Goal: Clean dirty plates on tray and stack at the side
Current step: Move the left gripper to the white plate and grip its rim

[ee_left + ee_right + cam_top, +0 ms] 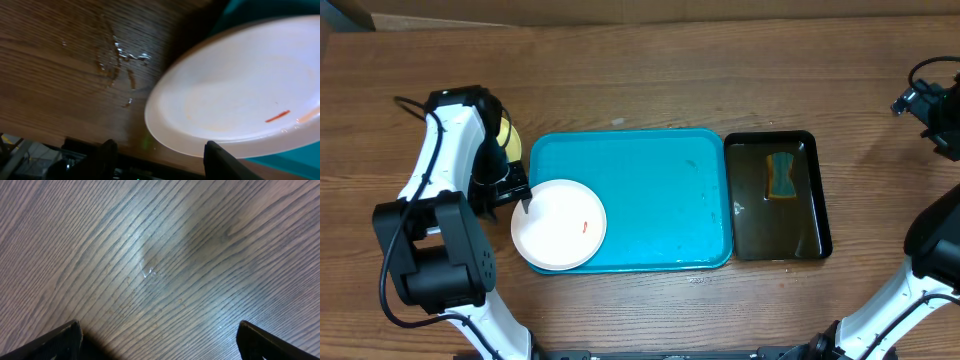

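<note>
My left jaws stand apart at the rim of the white plate [558,224], which overhangs the turquoise tray [660,200]. My right jaws gape wide above the counter [150,255].

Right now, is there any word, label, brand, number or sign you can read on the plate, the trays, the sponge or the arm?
None can be read.
white plate: only an orange-red smear, no print.
turquoise tray: no lettering.
black tray and sponge: no lettering.
left arm: no label visible.
table: bare wood grain in both wrist views.
</note>
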Tool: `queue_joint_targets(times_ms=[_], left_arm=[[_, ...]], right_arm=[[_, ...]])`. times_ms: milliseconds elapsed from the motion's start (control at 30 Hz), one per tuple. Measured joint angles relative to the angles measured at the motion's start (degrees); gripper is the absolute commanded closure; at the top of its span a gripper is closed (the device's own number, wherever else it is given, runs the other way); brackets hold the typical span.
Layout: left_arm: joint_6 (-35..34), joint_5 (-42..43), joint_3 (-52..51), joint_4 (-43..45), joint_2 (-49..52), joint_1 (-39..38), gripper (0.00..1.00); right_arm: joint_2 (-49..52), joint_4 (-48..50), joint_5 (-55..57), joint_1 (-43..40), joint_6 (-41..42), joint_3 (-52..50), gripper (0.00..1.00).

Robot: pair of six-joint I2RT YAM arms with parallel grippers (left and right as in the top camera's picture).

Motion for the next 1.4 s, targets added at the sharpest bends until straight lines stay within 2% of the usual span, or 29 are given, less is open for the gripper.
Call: queue_joint_targets(times_ms=[233,433,500,833,1067,1300,1400], left_arm=[[-1.57,-1.88,-4.33,6.36,0.00,2.71,0.50],[-0.72,1.05,-8.31,9.11,0.00,2.64,0.63],[-0.11,2.14,-8.37,9.33,0.00,2.62,0.65],[0.17,3.74,-10.25,9.88,0.00,2.62,0.65],[-0.02,4.37,-11.87,12.13,0.00,2.47,0.73],[0.70,13.16,-14.36,15.28,0.00,-1.03,0.75],[1.55,17.14,-14.36,17.97,0.00,-3.89,0.73]], right_arm=[[0.00,-0.04,-0.02,0.00,0.00,0.00,0.00],[0.02,-0.02,-0.02,0.00,0.00,0.00,0.00],[0.00,-0.02,-0.02,0.00,-0.04,0.00,0.00],[0.00,-0.04,-0.02,0.00,-0.02,0.00,0.00],[0.00,-0.02,0.00,0.00,-0.02,0.00,0.00],[0.00,-0.02,-0.02,0.00,-0.02,0.00,0.00],[0.00,-0.02,-0.02,0.00,0.00,0.00,0.00]])
